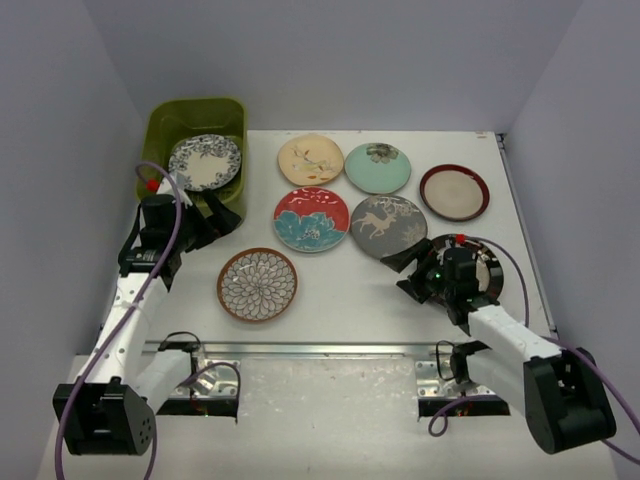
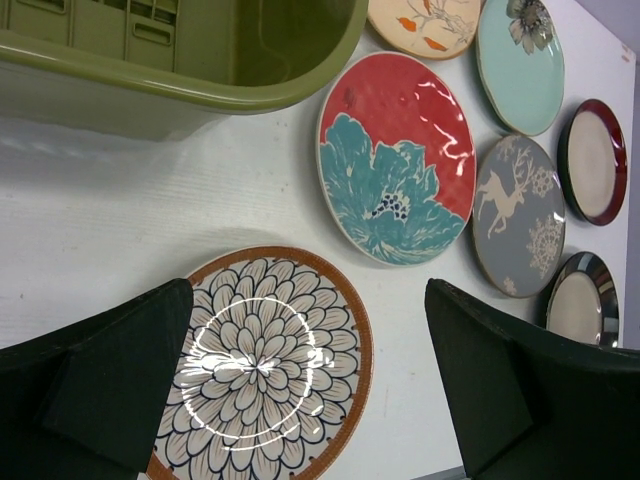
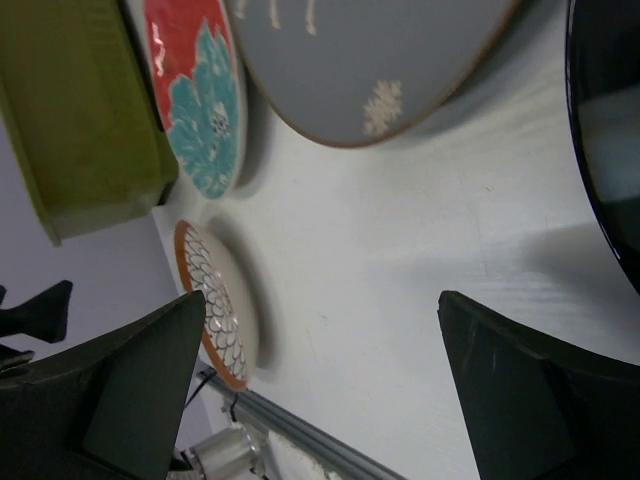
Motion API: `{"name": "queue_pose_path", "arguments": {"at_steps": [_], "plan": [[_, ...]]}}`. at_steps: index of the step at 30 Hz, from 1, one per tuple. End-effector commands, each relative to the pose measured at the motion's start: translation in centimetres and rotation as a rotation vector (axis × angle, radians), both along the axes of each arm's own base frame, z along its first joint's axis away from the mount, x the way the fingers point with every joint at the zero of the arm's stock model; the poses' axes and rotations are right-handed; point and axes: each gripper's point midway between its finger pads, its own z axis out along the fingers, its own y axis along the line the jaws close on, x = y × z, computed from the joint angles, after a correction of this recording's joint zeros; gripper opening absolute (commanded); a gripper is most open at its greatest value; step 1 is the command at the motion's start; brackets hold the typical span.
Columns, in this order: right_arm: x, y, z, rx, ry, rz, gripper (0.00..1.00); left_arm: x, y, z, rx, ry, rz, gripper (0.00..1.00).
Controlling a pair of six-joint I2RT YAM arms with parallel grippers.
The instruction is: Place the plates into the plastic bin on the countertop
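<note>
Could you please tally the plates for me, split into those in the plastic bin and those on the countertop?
In the plastic bin: 1 (blue-floral plate)
On the countertop: 7 (cream plate, mint plate, red-rimmed plate, red-and-teal plate, grey deer plate, brown-rimmed petal plate, black-rimmed plate)
Total: 8 plates

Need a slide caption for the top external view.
One floral plate sits in the plastic bin; seven plates wait on the countertop, left gripper and right gripper open.

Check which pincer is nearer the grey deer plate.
Right. The right pincer sits at the deer plate's near edge; the left pincer is across the countertop, beside the plastic bin.
</note>
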Motion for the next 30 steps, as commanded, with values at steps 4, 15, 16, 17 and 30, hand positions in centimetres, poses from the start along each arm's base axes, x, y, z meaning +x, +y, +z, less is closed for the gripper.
{"name": "queue_pose_path", "arguments": {"at_steps": [4, 15, 16, 17, 30], "plan": [[0.5, -2.4, 1.1, -0.029, 0.048, -0.192, 0.99, 0.4, -0.2, 3.8, 0.045, -0.113, 0.015, 1.00], [-6.4, -9.6, -3.2, -0.043, 0.234, -0.615, 0.99, -0.4, 0.1, 5.6, 0.133, -0.126, 0.104, 1.00], [-5.7, -9.9, -2.1, -0.047, 0.155, -0.614, 0.99, -0.4, 0.0, 5.6, 0.138, -0.126, 0.100, 1.00], [-5.5, -9.2, -1.8, -0.029, 0.141, -0.574, 0.99, -0.5, -0.1, 5.6, 0.138, -0.124, 0.096, 1.00], [1.0, 2.8, 3.0, 0.058, 0.055, -0.142, 0.99, -0.4, -0.1, 5.7, 0.127, -0.123, 0.103, 1.00]]}}
